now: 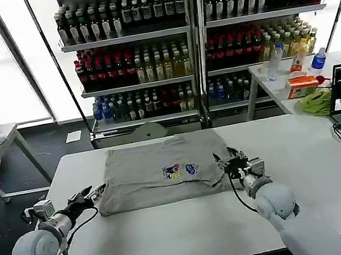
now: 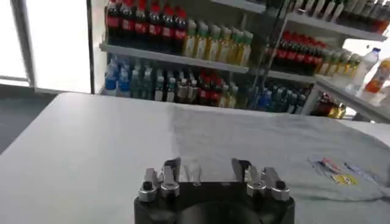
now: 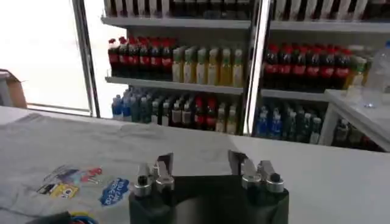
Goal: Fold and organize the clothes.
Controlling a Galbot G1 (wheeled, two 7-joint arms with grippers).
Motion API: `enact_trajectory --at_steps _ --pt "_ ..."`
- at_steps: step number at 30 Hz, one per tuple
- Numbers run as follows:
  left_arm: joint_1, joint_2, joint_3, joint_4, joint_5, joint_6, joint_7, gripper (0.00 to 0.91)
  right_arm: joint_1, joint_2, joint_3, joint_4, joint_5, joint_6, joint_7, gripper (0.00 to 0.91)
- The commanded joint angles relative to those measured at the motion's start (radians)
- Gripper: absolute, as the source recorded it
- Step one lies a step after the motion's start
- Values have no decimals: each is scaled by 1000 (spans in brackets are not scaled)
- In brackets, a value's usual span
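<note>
shirt (image 1: 161, 170) flat on table (image 1: 173, 230) | left tool (image 1: 96, 191) – open, empty; right tool (image 1: 227, 162) – open, empty

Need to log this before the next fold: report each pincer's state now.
Left pincer: open, holding nothing, at the grey shirt's near left corner.
Right pincer: open, holding nothing, at the shirt's right edge.
</note>
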Motion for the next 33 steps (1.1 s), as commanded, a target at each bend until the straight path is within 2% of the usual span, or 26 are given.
enact_trajectory --at_steps 1,6,7,8,9,10,12,13,15,17,22,23,26,27,29,33 --pt "214 -44 -79 -125 16 -20 -34 907 -156 -49 56 125 12 -51 28 907" --pt "260 -67 -56 -131 29 -33 -30 907 -199 -43 85 122 60 -73 62 907" --pt "259 -69 -54 -125 30 -34 -28 907 -204 -41 87 122 73 -79 68 705" --pt "252 -74 -43 -119 31 -35 -27 907 -206 -36 86 119 76 -84 74 625" --pt "246 -77 -40 -115 31 -35 -27 907 -206 -31 85 117 76 -84 75 494" --pt "239 -78 -35 -110 32 -35 -25 907 -205 -27 84 114 77 -84 75 464" --pt "221 -79 -27 -98 34 -34 -24 907 -202 -19 80 114 77 -85 85 272" --pt "218 -79 -24 -97 34 -34 -23 907 -202 -17 79 116 82 -91 94 131" --pt "212 -78 -17 -93 35 -34 -22 907 -204 -19 79 122 92 -111 109 0" --pt "207 -80 -9 -89 35 -34 -13 907 -205 -19 79 114 100 -110 110 0" --pt "192 -82 -3 -62 37 -36 -5 826 -187 -1 62 69 112 -114 120 0" --pt "189 -81 -3 -56 36 -37 -3 776 -185 1 56 64 116 -116 120 0" --pt "188 -74 -4 -53 34 -38 10 464 -181 4 51 61 130 -117 118 0" --pt "188 -73 -4 -52 34 -38 11 212 -179 4 50 61 143 -119 122 0" --pt "183 -74 0 -43 32 -38 10 20 -177 1 50 58 152 -121 121 0" --pt "172 -79 8 -30 30 -39 9 10 -178 -2 52 53 158 -120 117 0"
